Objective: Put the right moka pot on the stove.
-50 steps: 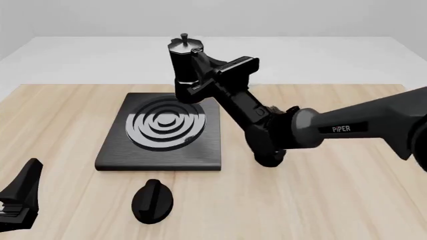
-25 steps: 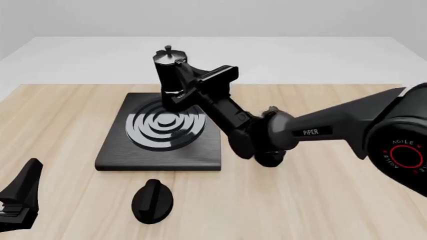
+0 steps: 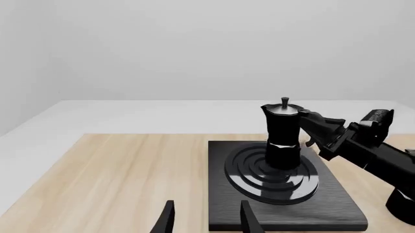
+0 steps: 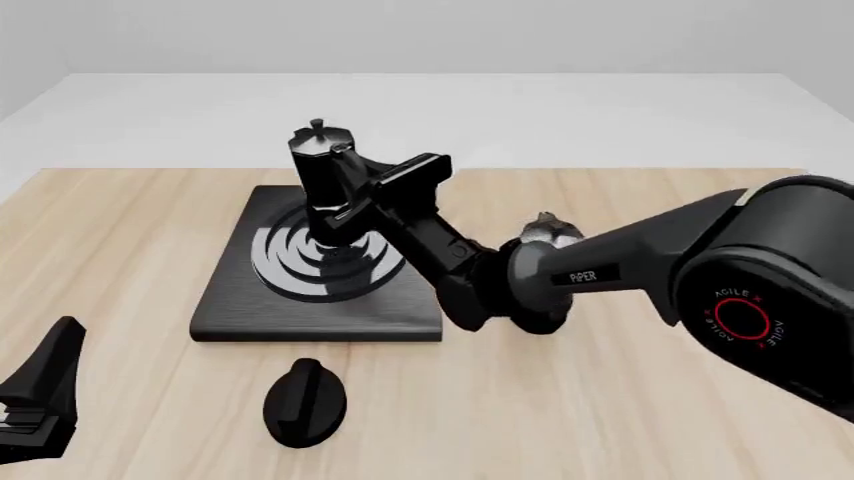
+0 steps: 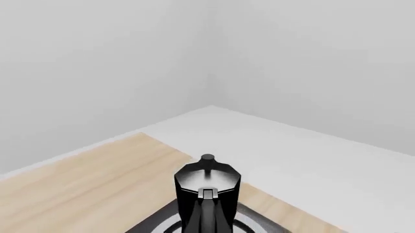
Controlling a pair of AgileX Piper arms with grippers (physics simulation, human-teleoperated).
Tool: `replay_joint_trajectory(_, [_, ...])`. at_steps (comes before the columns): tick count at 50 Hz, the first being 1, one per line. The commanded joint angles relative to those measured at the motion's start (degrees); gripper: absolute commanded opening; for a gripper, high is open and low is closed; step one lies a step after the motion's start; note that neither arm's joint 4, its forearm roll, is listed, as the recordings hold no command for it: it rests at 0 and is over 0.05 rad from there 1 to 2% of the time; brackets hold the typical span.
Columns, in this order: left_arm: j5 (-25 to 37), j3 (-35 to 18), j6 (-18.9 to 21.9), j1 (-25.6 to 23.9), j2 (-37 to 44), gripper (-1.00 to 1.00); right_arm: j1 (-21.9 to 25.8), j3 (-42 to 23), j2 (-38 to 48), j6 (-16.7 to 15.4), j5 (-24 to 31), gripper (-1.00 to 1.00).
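Note:
The right moka pot [image 4: 318, 165] is black with a silver lid and stands upright, low over the stove's burner rings [image 4: 327, 252]. I cannot tell whether its base touches them. My right gripper [image 4: 352, 203] is shut on the pot's handle side, reaching in from the right. In the left wrist view the pot [image 3: 283, 133] stands over the middle of the stove [image 3: 337, 204], with the right gripper [image 3: 308, 130] to the right of it. The right wrist view shows the pot's lid [image 5: 207, 178] close up. My left gripper [image 3: 206, 221] is open and empty, low at the front left [image 4: 34, 395].
A separate black round knob [image 4: 304, 400] lies on the wooden table [image 4: 120, 230] in front of the stove. A small silver-topped thing [image 4: 545, 229] shows just behind my right arm, mostly hidden. The right arm stretches across the table's middle.
My right gripper has carried the moka pot leftward and down, from above the stove's back right corner to low over the burner rings. The left gripper has not moved.

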Motion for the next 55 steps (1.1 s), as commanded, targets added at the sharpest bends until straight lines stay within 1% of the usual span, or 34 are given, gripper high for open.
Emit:
replay_joint_trajectory(1, [0.0, 0.0, 0.0, 0.0, 0.0, 1.00, 0.8, -1.4, 0.2, 1.3, -0.9, -1.00])
replay_joint_trajectory(17, [0.0, 0.0, 0.0, 0.0, 0.0, 1.00, 1.6, -3.9, 3.3, 1.8, -0.5, -1.00])
replay_joint_trajectory(30, [0.0, 0.0, 0.0, 0.0, 0.0, 1.00, 1.8, -4.2, 4.8, 2.4, -0.7, -1.00])
replay_joint_trajectory(43, [0.0, 0.0, 0.0, 0.0, 0.0, 1.00, 1.8, -4.3, 5.3, 2.5, 0.0, -1.00])
replay_joint_trajectory(44, [0.0, 0.0, 0.0, 0.0, 0.0, 1.00, 1.5, -4.2, 5.2, 2.2, 0.1, 1.00])
replay_joint_trajectory(45, [0.0, 0.0, 0.0, 0.0, 0.0, 1.00, 1.4, -4.7, 5.4, 2.1, 0.8, 1.00])
replay_joint_trajectory(46, [0.0, 0.0, 0.0, 0.0, 0.0, 1.00, -0.3, -7.9, 6.7, 0.9, 4.4, 1.00])
replay_joint_trajectory(47, [0.0, 0.0, 0.0, 0.0, 0.0, 1.00, -0.3, -7.9, 6.7, 0.9, 4.4, 1.00])
replay_joint_trajectory(48, [0.0, 0.0, 0.0, 0.0, 0.0, 1.00, 1.4, -3.9, 4.8, 1.3, 0.3, 1.00])
replay_joint_trajectory(50, [0.0, 0.0, 0.0, 0.0, 0.0, 1.00, 0.9, -4.6, 4.8, 1.3, 1.6, 1.00])
replay_joint_trajectory(55, [0.0, 0.0, 0.0, 0.0, 0.0, 1.00, 0.8, -3.3, 3.3, 0.9, 1.8, 1.00])
